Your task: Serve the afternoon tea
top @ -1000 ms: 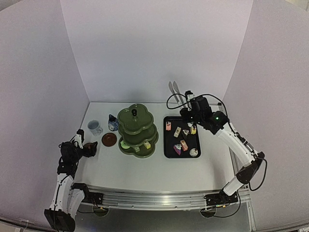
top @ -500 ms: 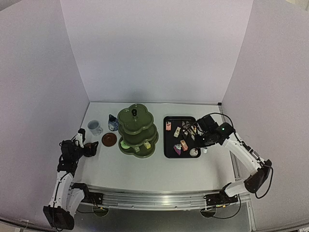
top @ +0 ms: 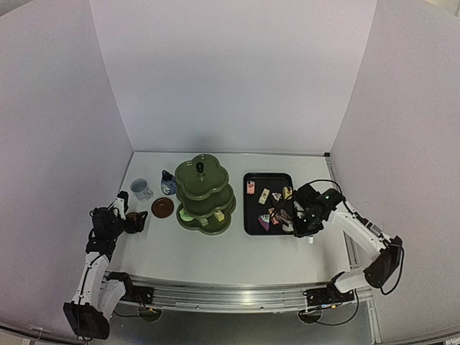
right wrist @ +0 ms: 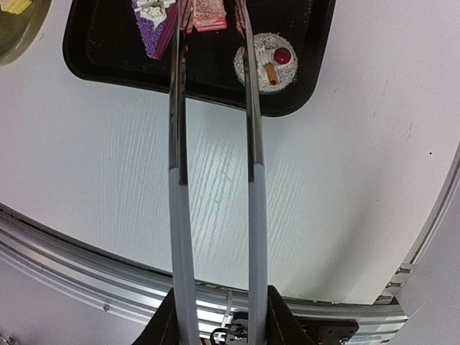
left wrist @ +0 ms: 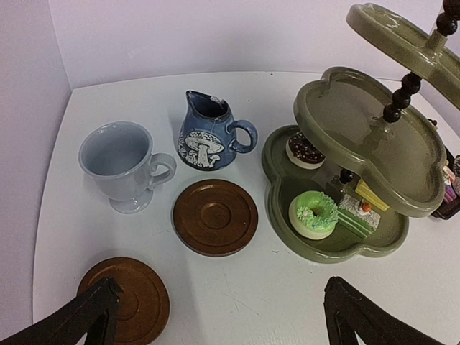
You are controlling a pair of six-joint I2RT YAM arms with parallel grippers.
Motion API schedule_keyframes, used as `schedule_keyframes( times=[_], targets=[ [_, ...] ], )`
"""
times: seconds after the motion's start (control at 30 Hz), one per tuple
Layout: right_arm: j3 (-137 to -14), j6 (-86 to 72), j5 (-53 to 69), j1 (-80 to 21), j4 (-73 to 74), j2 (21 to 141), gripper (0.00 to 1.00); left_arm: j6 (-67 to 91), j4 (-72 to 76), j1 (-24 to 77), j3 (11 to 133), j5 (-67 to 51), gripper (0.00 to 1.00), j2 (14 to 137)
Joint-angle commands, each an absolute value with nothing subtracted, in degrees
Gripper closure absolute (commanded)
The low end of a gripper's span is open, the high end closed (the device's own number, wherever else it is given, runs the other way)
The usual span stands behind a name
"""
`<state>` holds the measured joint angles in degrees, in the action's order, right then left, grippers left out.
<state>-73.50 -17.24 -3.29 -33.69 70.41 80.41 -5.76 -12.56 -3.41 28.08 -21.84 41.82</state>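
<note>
The dark green three-tier stand [top: 203, 180] stands mid-table, with a green doughnut cake [left wrist: 313, 213] and others on its bottom tier. The white mug [left wrist: 118, 164], the blue-and-white pot [left wrist: 208, 140] and a brown coaster [left wrist: 215, 217] sit left of it. The second coaster [left wrist: 126, 302] lies by my left gripper [left wrist: 219, 323], which is open and empty just above the table. My right gripper [right wrist: 219, 316] is shut on the metal tongs [right wrist: 251, 144]. The tong tips straddle a pink cake [right wrist: 210, 11] on the tray, between a purple slice [right wrist: 152, 18] and a white cherry-topped cake [right wrist: 267, 61].
The black rectangular tray [top: 246, 201] with several small cakes lies right of the stand. White walls close the back and both sides. The metal rail of the arm bases [right wrist: 86, 266] runs along the near table edge. Bare table lies in front of stand and tray.
My right arm has swung from behind the tray to its front right corner, carrying the tongs, which now reach over the tray's front cakes. The left arm has barely moved.
</note>
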Motion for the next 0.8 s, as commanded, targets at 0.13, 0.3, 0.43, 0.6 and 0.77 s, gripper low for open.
schedule_keyframes(
  times=[0.13,0.3,0.43,0.6,0.77],
  targets=[
    [-74.01,-15.51,-2.58,-34.3,70.51,81.57,0.68,-6.59,-11.58,-3.28,30.75,-22.52,0.0,41.59],
    [-74.22,-15.33,-3.5,-34.81,70.37,83.44,0.68,-6.93,-11.7,-3.27,30.44,-22.35,0.0,41.29],
    [-75.18,-15.13,-4.2,-34.97,70.14,84.64,0.67,-7.24,-12.28,-3.33,30.39,-22.07,0.0,40.78],
    [-75.32,-15.04,-4.65,-35.07,68.93,86.06,0.72,-7.31,-13.35,-3.27,30.15,-21.66,0.01,39.88],
    [-75.56,-15.02,-6.36,-35.04,68.27,84.43,1.0,-7.29,-13.93,-3.3,29.99,-21.58,0.0,38.67]
  ],
)
